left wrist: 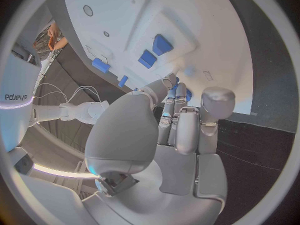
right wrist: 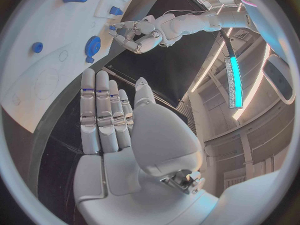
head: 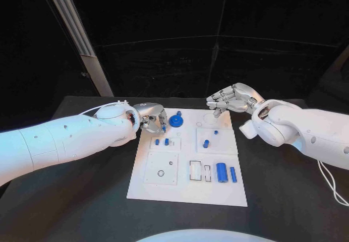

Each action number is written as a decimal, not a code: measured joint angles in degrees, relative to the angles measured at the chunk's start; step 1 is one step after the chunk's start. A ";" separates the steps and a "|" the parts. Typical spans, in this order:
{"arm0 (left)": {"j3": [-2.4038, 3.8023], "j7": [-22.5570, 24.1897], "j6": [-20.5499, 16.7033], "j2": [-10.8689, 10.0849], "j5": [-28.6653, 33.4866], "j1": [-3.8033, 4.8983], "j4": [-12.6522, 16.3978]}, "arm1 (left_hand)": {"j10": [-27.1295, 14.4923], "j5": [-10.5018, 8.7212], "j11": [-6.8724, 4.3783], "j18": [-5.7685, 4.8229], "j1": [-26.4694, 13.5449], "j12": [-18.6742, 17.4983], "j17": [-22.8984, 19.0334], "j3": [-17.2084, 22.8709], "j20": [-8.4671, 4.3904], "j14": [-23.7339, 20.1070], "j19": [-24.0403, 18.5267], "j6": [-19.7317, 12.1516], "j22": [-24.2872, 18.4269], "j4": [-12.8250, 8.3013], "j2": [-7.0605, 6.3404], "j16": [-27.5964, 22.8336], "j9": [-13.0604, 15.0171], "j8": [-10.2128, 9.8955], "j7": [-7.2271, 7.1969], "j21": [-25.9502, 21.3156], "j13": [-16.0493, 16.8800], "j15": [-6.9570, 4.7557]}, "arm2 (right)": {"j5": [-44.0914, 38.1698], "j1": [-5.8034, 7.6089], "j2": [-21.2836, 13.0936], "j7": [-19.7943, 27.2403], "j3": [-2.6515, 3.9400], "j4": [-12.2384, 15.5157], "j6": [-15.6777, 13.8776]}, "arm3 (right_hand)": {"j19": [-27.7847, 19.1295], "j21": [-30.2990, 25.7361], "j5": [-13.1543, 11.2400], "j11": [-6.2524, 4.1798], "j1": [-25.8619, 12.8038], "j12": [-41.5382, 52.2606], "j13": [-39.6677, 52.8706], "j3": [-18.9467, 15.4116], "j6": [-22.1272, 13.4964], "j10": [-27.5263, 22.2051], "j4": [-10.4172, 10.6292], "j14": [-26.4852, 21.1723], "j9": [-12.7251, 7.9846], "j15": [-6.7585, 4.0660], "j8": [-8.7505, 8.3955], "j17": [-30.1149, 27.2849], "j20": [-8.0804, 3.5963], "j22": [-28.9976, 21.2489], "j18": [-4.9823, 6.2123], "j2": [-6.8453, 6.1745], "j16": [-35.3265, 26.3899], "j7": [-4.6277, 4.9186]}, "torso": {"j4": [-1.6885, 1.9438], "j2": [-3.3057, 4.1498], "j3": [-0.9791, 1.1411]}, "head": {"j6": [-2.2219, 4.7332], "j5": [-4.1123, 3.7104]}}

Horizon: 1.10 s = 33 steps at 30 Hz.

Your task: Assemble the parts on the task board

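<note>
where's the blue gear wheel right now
In the head view the blue gear wheel sits at the white task board's far edge, just right of the left hand.

Setting: I judge this a robotics lab or test cell.
Evidence, centre: black table (head: pixel 72 201) bearing a white task board (head: pixel 185 194).
Evidence, upper frame: I see black curtain backdrop and a metal post (head: pixel 81 48).
</note>
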 measured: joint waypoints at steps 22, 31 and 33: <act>0.00 -0.07 0.79 -0.01 0.07 -0.01 0.28 | 0.21 -0.01 -0.21 0.00 -0.38 0.00 -0.05 -0.01 0.00 -0.21 0.00 0.41 0.35 0.00 0.07 0.00 0.03 -0.21 0.00 0.21 -0.04 -0.21 | 0.00 0.00 0.23 0.01 0.00 -0.18 0.01 | 0.00 0.00 0.00 0.00 0.00 0.00 0.00 0.00 0.00 0.00 0.00 0.00 0.00 0.00 0.00 0.00 0.00 0.00 0.00 0.00 0.00 0.00 | 0.03 -0.01 -0.01 | -0.24 -0.10; 0.06 -0.27 1.81 0.02 0.12 0.06 0.21 | 0.21 -0.01 -0.21 0.01 -0.38 0.00 -0.12 -0.01 0.00 -0.21 0.00 0.41 0.35 0.00 0.06 0.00 0.02 -0.22 0.00 0.21 -0.04 -0.21 | 0.00 0.00 0.24 0.01 0.00 -0.21 0.02 | 0.00 0.00 0.00 0.00 0.00 0.00 0.00 0.00 0.00 0.00 0.00 0.00 0.00 0.00 0.00 0.00 0.00 -0.02 0.00 0.00 0.00 0.00 | 0.03 -0.01 0.02 | -0.30 -0.09; 0.07 -0.29 1.92 0.04 0.13 0.07 0.20 | 0.21 -0.01 -0.21 0.00 -0.38 0.00 -0.16 -0.01 0.00 -0.21 0.00 0.41 0.34 0.00 0.06 0.00 0.03 -0.23 0.00 0.21 -0.04 -0.21 | 0.00 0.00 0.27 0.01 0.00 -0.21 0.02 | 0.00 0.00 0.00 0.00 0.00 0.00 0.00 0.00 0.00 0.00 0.00 0.00 0.00 0.00 0.00 0.00 0.00 -0.09 0.00 0.00 0.00 0.00 | 0.03 -0.01 0.02 | -0.30 -0.11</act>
